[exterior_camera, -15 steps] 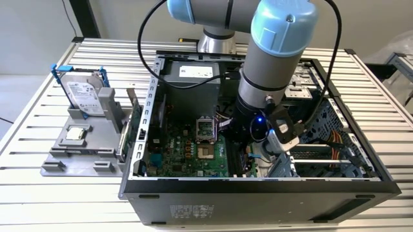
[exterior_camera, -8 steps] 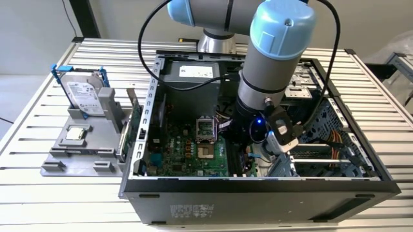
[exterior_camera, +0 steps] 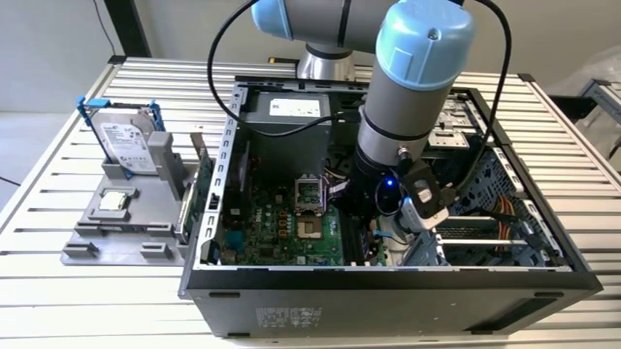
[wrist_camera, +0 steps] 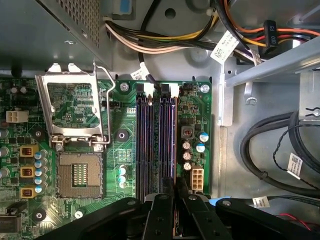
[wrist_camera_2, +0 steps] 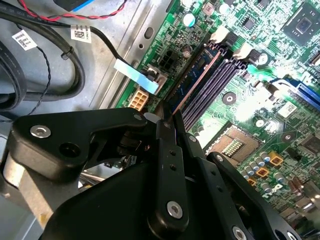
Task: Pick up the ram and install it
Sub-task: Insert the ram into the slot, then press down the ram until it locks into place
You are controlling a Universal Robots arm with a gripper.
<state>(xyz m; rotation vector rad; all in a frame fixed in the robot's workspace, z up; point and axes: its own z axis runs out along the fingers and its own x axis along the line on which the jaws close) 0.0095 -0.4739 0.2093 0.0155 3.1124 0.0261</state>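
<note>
Motherboard slot point(wrist_camera: 172, 140): pincer point(wrist_camera: 176, 192) gripping ram point(wrist_camera_2: 192, 75).

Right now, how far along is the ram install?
Done: the ram is picked up and brought into the computer case. It stands edge-down in the outermost of the memory slots.
In hand: the gripper pinches the stick near its middle.
Left: the stick is not yet released. Whether it is fully seated, with the white latch closed, I cannot tell.
</note>
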